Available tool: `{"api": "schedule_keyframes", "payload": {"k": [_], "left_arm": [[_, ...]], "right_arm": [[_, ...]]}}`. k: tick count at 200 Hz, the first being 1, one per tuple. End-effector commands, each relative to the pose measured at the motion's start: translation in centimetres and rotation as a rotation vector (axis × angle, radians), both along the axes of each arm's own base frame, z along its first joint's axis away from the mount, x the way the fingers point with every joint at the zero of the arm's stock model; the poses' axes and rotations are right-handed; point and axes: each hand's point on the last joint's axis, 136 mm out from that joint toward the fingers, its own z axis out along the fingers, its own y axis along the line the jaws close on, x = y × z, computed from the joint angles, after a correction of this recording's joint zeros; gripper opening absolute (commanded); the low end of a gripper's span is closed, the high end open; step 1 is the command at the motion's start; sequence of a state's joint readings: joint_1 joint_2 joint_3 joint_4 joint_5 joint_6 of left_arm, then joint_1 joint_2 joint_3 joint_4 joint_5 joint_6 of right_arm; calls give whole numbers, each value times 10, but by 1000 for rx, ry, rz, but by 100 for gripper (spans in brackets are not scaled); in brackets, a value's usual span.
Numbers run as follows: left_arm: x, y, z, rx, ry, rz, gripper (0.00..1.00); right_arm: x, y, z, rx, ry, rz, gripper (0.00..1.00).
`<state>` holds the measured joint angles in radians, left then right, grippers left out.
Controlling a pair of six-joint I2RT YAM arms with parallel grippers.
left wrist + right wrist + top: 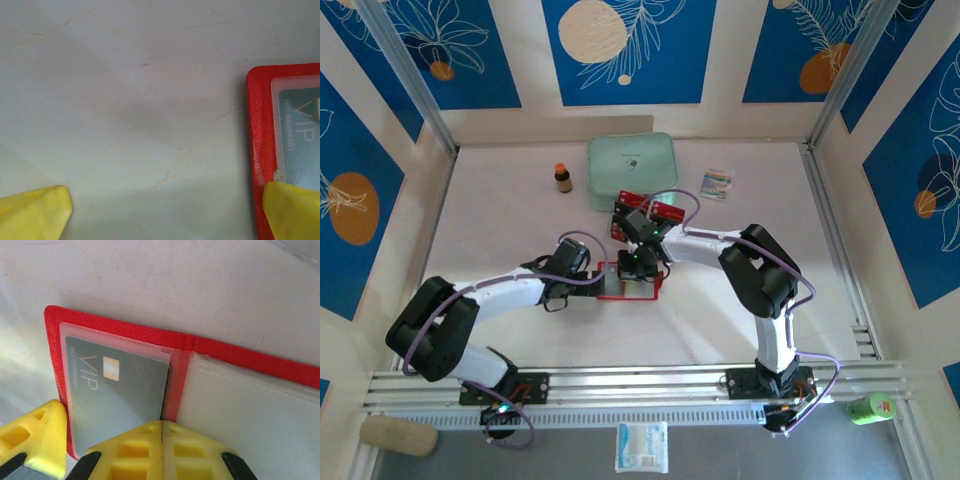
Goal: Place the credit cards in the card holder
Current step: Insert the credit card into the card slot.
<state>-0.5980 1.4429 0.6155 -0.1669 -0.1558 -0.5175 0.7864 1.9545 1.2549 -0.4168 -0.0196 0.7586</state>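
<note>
The red card holder (650,291) lies open on the table between both grippers. A grey credit card marked VIP (120,390) sits in its left clear pocket; the right pockets (250,410) look pale and blank. My right gripper (162,437) is shut, its tips at that card's right edge by the fold. My left gripper (165,215) is open, with one yellow finger (295,210) resting on the holder's (257,125) near left corner and the other on bare table. More red credit cards (655,211) lie in a small heap behind the holder.
A mint-green case (632,168) stands at the back, just behind the red cards. A small brown bottle (562,178) is to its left and a pale striped packet (717,184) to its right. Metal rails run along the table's sides.
</note>
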Motion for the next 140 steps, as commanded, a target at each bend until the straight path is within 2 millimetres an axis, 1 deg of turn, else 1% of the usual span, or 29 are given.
{"api": "schedule_keyframes", "payload": {"k": [1, 19, 33, 49, 70, 92, 112, 140], "left_arm": [[-15, 5, -19, 1, 78, -4, 100], [-14, 4, -12, -4, 68, -3, 100], [-10, 6, -1, -2, 47, 1, 100], [-6, 7, 13, -17, 19, 10, 100], [0, 6, 30, -37, -10, 17, 100], [3, 1, 47, -64, -30, 8, 100], [5, -6, 59, -84, -32, -14, 100], [7, -22, 72, -143, -29, -43, 100]], "right_arm": [[-11, 3, -1, -6, 38, 30, 0], [-10, 2, 12, 9, 20, 28, 0], [-8, 0, 25, 22, -6, 26, 0], [-6, -5, 38, 34, -33, 15, 0], [-5, -16, 49, 44, -55, -2, 0], [-4, -32, 52, 42, -67, -30, 0], [-2, -47, 51, 43, -64, -60, 0], [3, -63, 48, 64, -50, -90, 0]]}}
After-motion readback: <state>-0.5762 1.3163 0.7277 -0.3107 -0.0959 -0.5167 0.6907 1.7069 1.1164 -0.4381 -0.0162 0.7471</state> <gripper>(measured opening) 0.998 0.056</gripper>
